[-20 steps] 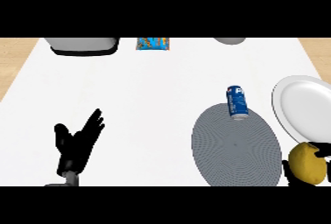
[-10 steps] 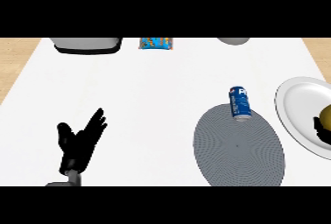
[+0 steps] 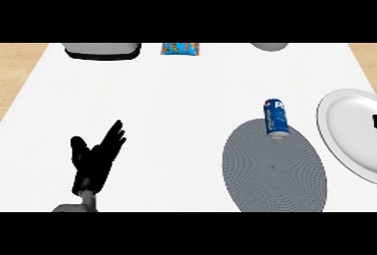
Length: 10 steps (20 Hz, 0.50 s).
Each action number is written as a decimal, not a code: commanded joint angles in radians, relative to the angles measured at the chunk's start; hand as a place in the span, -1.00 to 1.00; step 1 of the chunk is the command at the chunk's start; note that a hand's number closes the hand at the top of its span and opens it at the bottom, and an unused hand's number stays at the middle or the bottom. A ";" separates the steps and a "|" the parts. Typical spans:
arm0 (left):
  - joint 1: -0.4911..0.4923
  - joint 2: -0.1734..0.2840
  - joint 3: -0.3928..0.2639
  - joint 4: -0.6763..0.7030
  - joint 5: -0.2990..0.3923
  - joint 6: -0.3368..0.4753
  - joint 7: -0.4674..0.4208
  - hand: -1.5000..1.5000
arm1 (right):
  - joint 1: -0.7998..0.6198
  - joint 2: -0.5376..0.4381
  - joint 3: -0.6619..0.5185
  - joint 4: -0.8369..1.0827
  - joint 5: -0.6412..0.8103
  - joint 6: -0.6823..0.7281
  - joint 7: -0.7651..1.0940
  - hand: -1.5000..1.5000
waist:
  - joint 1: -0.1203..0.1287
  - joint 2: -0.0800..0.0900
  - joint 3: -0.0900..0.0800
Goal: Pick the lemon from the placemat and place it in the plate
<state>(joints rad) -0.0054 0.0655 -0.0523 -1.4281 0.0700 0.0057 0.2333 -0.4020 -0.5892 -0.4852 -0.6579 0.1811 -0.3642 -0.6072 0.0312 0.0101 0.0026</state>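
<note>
The left hand rests spread at 8 o'clock. Right hand barely shows over the plate; its fingers I cannot tell. Release low, at the plate's centre.

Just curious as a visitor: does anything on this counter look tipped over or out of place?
Yes. The blue can lies on its side, half on the grey placemat and half on the white counter. The lemon is nowhere in view: neither the placemat nor the visible part of the plate holds it.
</note>
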 commanded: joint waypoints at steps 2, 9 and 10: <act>-0.017 0.010 -0.007 0.000 -0.016 -0.005 -0.009 0.00 | -0.054 -0.075 0.086 0.222 0.138 -0.014 0.097 -1.00 | 0.028 0.011 0.001; 0.001 -0.004 -0.019 -0.023 -0.017 0.004 0.013 0.00 | -0.155 -0.064 0.111 0.392 0.155 0.135 0.005 -1.00 | 0.038 0.013 0.006; -0.013 -0.014 -0.024 0.025 -0.029 0.005 -0.016 0.00 | -0.173 -0.054 0.083 0.398 0.127 0.138 -0.015 -1.00 | 0.032 0.016 0.006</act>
<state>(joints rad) -0.0149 0.0582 -0.0695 -1.4251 0.0559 0.0038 0.2298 -0.5270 -0.6576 -0.3889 -0.3287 0.3186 -0.2647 -0.5704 0.0630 0.0229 0.0070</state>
